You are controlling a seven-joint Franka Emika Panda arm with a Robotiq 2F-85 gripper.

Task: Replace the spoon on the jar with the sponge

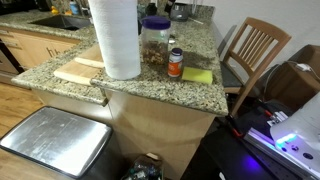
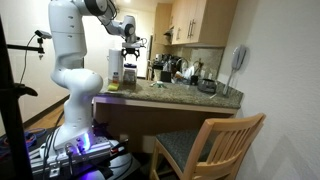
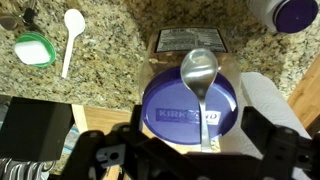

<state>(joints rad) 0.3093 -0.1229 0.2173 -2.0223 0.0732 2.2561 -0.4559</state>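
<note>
The jar (image 1: 155,42) is clear with brown contents and stands on the granite counter, beside the paper towel roll. In the wrist view its purple-blue lid (image 3: 170,105) fills the middle, and a metal spoon (image 3: 201,75) lies across it, bowl away from me and handle toward me. My gripper (image 3: 185,142) is open and empty above the lid, one finger on each side of the spoon's handle. It also shows in an exterior view (image 2: 130,47), hanging over the counter. The yellow sponge (image 1: 197,75) with a green edge lies flat near the counter's edge, next to a small orange bottle (image 1: 175,63).
A tall paper towel roll (image 1: 118,38) stands close beside the jar. A tan wooden board (image 1: 80,71) lies by it. A white plastic spoon (image 3: 70,38) and a green-rimmed lid (image 3: 33,50) lie on the counter. A wooden chair (image 1: 255,45) stands beyond the counter.
</note>
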